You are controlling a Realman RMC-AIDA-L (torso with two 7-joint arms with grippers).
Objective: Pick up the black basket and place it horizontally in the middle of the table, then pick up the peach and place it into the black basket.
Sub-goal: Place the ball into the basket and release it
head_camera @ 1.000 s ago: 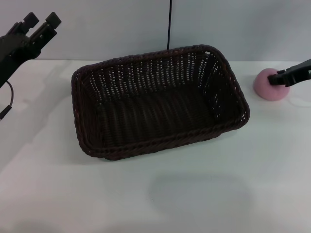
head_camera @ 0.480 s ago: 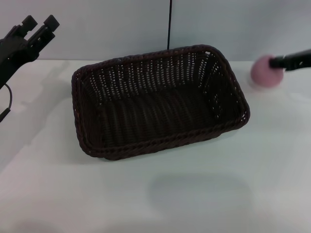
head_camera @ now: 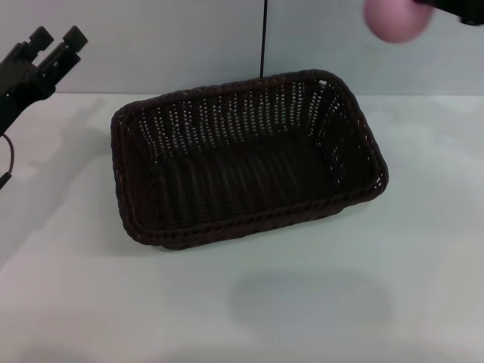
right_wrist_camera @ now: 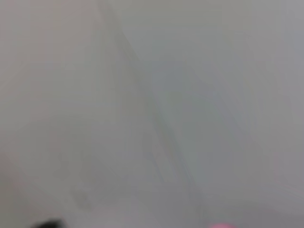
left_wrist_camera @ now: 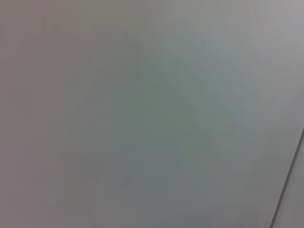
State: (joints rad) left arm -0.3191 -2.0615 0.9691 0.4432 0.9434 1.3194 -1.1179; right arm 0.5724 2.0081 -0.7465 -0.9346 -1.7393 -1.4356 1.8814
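Observation:
The black basket [head_camera: 242,155] lies lengthwise across the middle of the white table [head_camera: 302,302], open side up and empty. The pink peach [head_camera: 395,19] hangs in the air above and behind the basket's right end, in front of the wall. My right gripper [head_camera: 425,6] is shut on the peach at the top right edge of the head view; only a dark part of it shows. A pink sliver of the peach [right_wrist_camera: 219,225] shows at the edge of the right wrist view. My left gripper [head_camera: 54,39] is open and empty, raised at the far left.
A thin black cable [head_camera: 264,38] runs down the pale grey wall behind the basket. Bare white tabletop lies in front of the basket and to both sides. The left wrist view shows plain grey surface with a thin dark line at the lower right.
My right gripper has lifted the peach off the table at the right and carried it up and a little left. The left gripper has drifted slightly left. The basket has not moved.

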